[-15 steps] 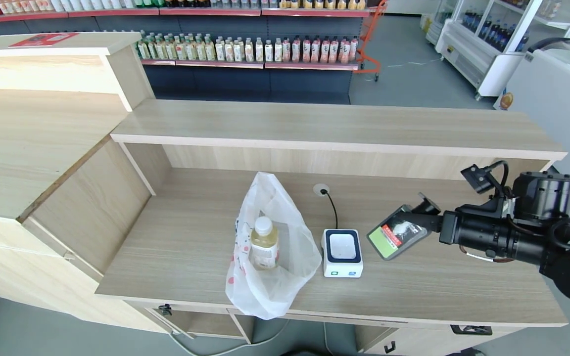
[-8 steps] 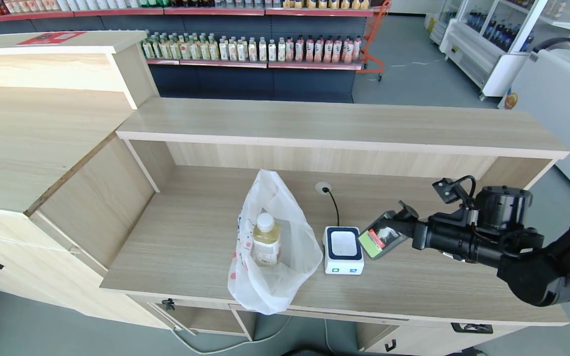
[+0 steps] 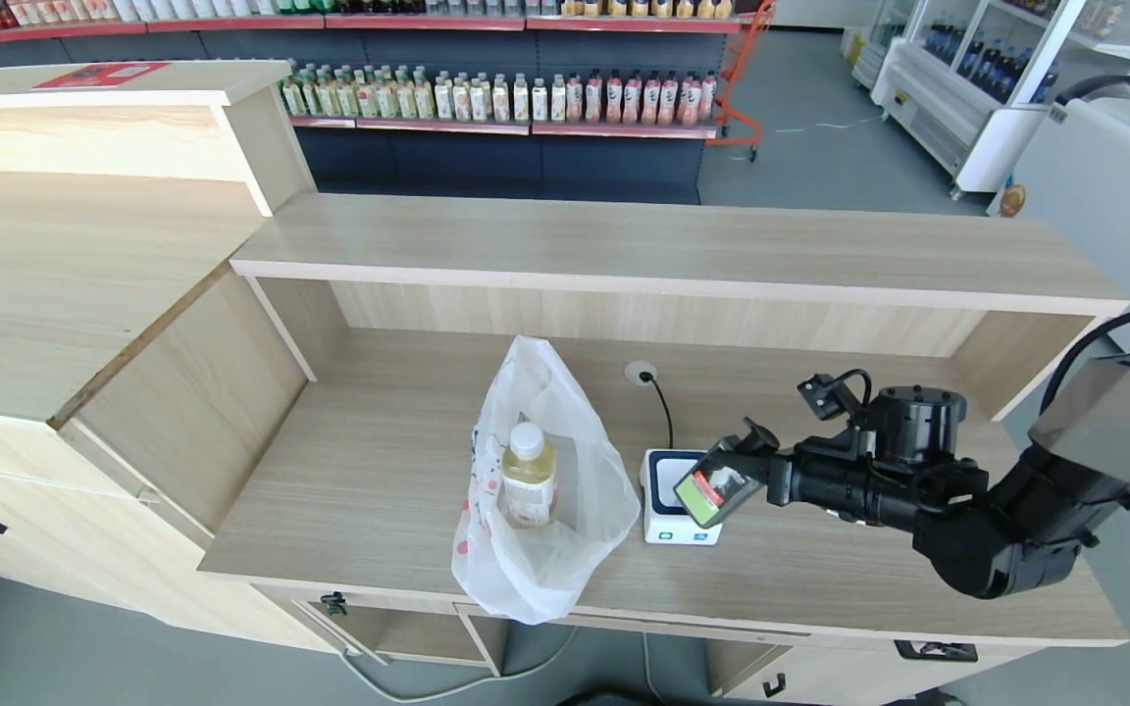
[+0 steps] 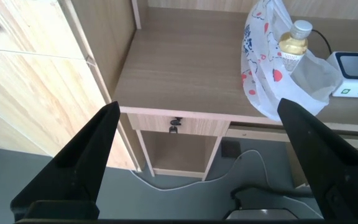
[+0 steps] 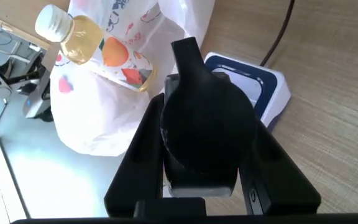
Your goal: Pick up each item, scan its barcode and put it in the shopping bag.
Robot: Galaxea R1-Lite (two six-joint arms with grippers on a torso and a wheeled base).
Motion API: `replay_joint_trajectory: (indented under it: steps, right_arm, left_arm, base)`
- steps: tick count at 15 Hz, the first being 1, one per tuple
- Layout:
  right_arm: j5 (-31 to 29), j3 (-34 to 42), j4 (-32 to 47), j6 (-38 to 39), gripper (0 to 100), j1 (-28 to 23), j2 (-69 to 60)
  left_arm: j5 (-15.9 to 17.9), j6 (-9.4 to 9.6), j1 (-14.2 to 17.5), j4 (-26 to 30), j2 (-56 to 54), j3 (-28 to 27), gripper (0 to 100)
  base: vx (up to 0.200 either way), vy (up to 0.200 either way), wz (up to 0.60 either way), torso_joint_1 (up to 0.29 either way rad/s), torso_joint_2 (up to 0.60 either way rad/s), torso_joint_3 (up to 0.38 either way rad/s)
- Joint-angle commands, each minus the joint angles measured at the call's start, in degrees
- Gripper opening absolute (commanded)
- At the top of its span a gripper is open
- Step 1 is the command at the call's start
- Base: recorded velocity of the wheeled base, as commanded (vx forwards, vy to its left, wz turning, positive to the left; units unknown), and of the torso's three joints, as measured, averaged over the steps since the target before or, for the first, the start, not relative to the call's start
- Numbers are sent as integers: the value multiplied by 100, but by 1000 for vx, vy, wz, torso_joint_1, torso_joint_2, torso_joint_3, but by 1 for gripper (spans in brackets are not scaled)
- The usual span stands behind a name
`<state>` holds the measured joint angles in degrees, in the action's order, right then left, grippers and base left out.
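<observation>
A white plastic shopping bag (image 3: 565,529) stands open on the counter with a pale yellow drink bottle (image 3: 526,478) upright inside. Just right of it sits the white scanner (image 3: 663,520) with its dark window facing up. My right gripper (image 3: 744,467) is shut on a green and red packet (image 3: 715,489), holding it tilted above the scanner's right edge. In the right wrist view the right gripper (image 5: 207,143) hangs over the scanner (image 5: 267,87), beside the bag (image 5: 98,112) and bottle (image 5: 73,34). My left gripper (image 4: 197,168) is open and holds nothing, out in front of the counter, with the bag (image 4: 260,81) farther off.
A black cable (image 3: 662,412) runs from the scanner to a grommet at the back. A raised ledge (image 3: 673,245) closes the counter's rear and a wooden side wall (image 3: 192,402) its left. Bare counter top (image 3: 369,471) lies left of the bag.
My right arm has carried the packet leftward and lower, from well right of the scanner to over its right edge. The head view shifted slightly early on. Bag and bottle stayed put.
</observation>
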<state>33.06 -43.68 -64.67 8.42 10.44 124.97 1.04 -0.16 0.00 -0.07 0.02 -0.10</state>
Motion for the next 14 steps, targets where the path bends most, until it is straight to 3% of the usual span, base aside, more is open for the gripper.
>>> replay_joint_trajectory:
  steps: [1, 6, 14]
  right_arm:
    - [-1, -158, -2, 1, 0, 64, 239]
    - [-10, -765, 51, 1, 0, 240, 582]
    - [-239, -1046, 60, -60, 0, 301, 828]
  left_arm:
    - [2, -2, 0, -1, -2, 1, 100]
    - [2, -2, 0, -1, -2, 1, 100]
    - [2, -2, 0, -1, -2, 1, 100]
  base:
    - [0, 0, 0, 0, 0, 0]
    - [0, 0, 0, 0, 0, 0]
    - [0, 0, 0, 0, 0, 0]
